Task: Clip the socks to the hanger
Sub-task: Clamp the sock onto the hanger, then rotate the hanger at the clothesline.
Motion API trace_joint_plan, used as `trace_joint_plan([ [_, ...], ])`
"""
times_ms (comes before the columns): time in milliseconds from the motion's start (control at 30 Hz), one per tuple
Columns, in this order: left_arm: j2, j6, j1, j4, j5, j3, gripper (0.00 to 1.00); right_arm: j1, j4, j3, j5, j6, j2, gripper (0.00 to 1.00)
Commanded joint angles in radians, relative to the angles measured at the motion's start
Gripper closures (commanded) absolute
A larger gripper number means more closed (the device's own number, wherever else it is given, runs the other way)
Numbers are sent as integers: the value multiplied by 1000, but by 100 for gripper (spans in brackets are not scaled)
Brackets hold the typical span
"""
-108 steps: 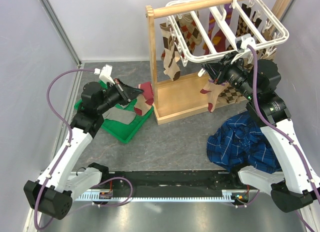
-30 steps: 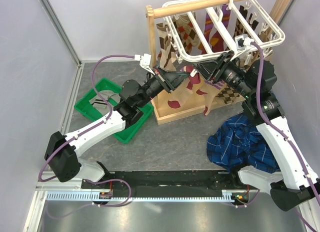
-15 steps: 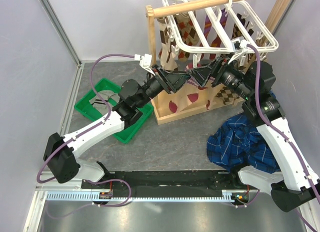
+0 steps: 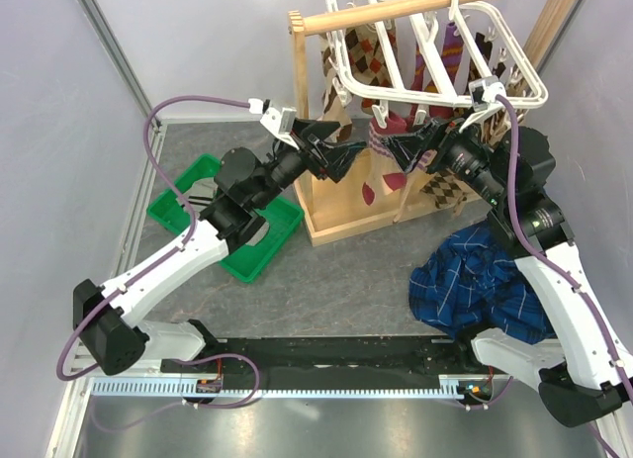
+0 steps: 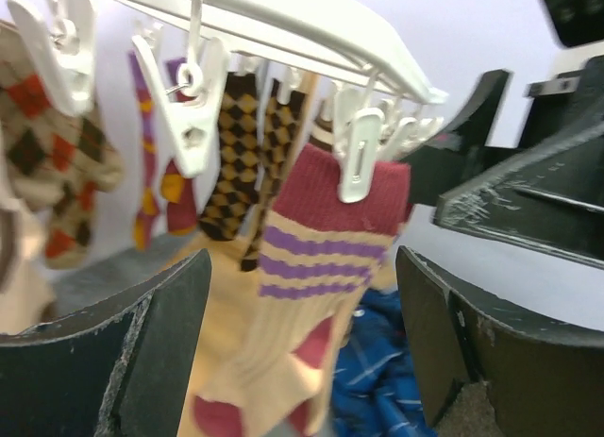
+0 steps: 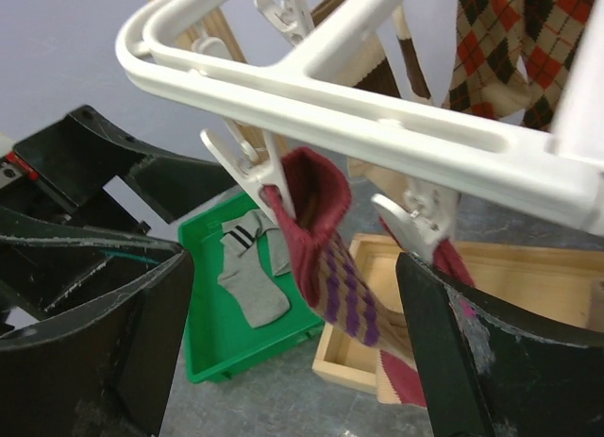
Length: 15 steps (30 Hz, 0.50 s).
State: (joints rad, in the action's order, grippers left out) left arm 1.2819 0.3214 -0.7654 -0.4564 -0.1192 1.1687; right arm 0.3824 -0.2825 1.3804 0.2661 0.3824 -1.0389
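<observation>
A tan sock (image 5: pixel 316 267) with a maroon cuff and purple stripes hangs from a white clip (image 5: pixel 356 159) of the white hanger (image 5: pixel 283 26). In the top view that sock (image 4: pixel 379 141) dangles between both grippers under the hanger (image 4: pixel 353 57). My left gripper (image 4: pixel 341 156) is open just left of it, and in its wrist view the gripper (image 5: pixel 302 352) straddles the sock without touching. My right gripper (image 4: pixel 401 149) is open on the sock's right. In its own view the gripper (image 6: pixel 293 343) frames the clipped cuff (image 6: pixel 311 192). A grey sock (image 6: pixel 247 277) lies in the green tray (image 6: pixel 203 361).
The hanger hooks over a wooden rail stand (image 4: pixel 346 226) with a box base. Argyle socks (image 4: pixel 450 186) hang from clips behind. A blue plaid cloth (image 4: pixel 485 280) is heaped on the table at the right. Grey walls close in at left and behind.
Both grippers have opened and let go of the tan sock, which now hangs from the clip alone. The left gripper has drawn back a little to the left.
</observation>
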Motion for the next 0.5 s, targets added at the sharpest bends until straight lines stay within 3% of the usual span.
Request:
trace_joint_plan([
  [0, 42, -148, 61, 56, -83, 85, 14, 4, -17, 25, -71, -59, 20, 5],
  [200, 76, -209, 98, 94, -154, 149, 15, 3, -27, 23, -117, -92, 30, 4],
  [467, 82, -185, 181, 102, -241, 166, 16, 4, -47, 19, -191, -129, 40, 2],
])
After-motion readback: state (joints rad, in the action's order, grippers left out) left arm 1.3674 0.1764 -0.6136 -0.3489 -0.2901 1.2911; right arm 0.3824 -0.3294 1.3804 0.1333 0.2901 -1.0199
